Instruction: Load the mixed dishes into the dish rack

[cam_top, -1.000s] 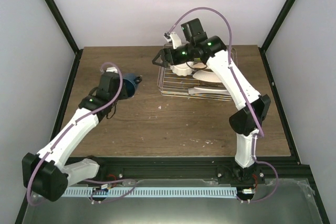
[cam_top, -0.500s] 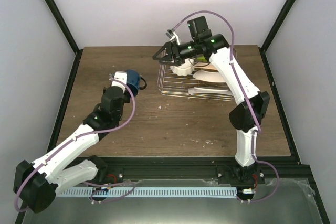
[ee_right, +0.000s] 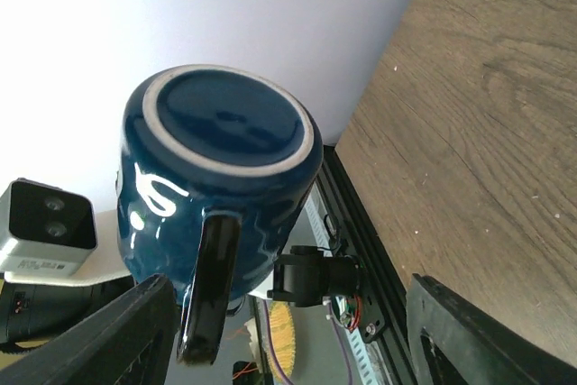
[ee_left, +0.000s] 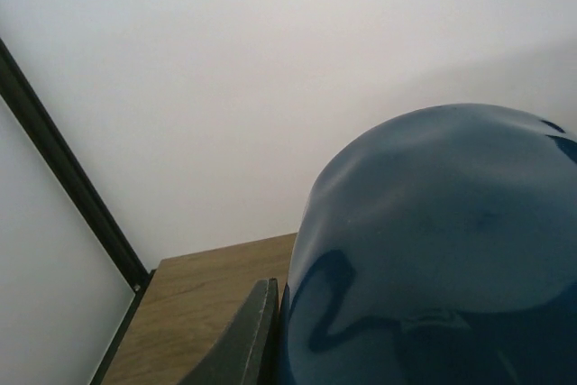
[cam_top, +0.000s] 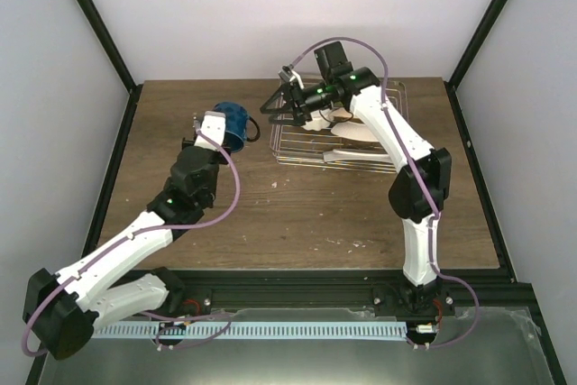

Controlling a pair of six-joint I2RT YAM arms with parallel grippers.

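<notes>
The dark blue mug (cam_top: 236,123) hangs in the air left of the dish rack (cam_top: 287,145), and my left gripper (cam_top: 222,132) is shut on it. In the left wrist view the mug (ee_left: 433,250) fills the right side, pressed against one dark finger (ee_left: 251,340). My right gripper (cam_top: 273,104) stands open at the rack's left end, pointing at the mug. The right wrist view shows the mug (ee_right: 216,178) base-on with its handle (ee_right: 209,286) between my open right gripper's (ee_right: 288,331) fingers, apart from both. White dishes (cam_top: 356,135) lie in the rack.
The silver wire rack stands at the back right of the wooden table (cam_top: 297,214). Black frame posts (cam_top: 99,33) rise at the table's corners, with white walls behind. The left arm's base and cables (ee_right: 334,281) show below the mug in the right wrist view.
My left arm has carried the mug up and to the right, toward the rack. My right gripper has turned while staying at about the same height, its fingers a little closer together.
</notes>
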